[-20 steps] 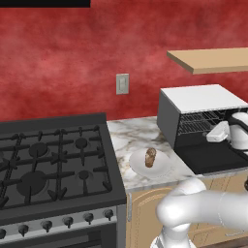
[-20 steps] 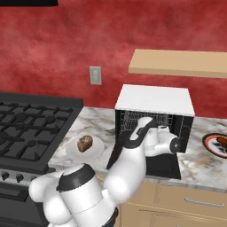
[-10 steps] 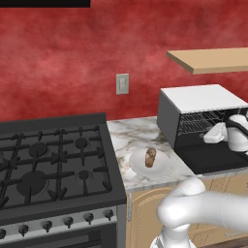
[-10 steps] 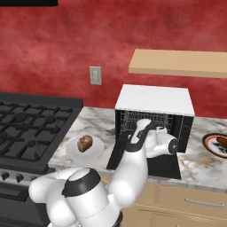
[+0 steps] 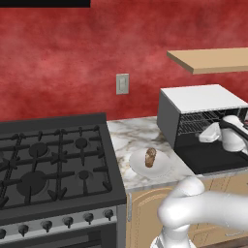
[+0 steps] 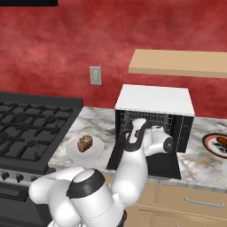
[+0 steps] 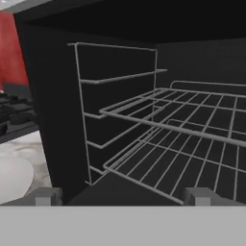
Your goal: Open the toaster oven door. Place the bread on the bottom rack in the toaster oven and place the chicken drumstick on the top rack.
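Standing wide open on the bench [image 5: 131, 135], the toaster oven [image 6: 153, 115] is showing both wire racks bare, its door [image 5: 213, 157] lying flat in front of it, and over the last second the arm has been moving the hand slightly further toward the cavity mouth, so the opening step looks finished. Sitting untouched on the white plate [image 6: 73, 150] to the oven's left, the bread [image 6: 84, 143] is waiting, and the drumstick's plate [image 6: 217, 144] is lying to the right. The fingers [image 7: 45, 196] are spread fully and holding nothing.
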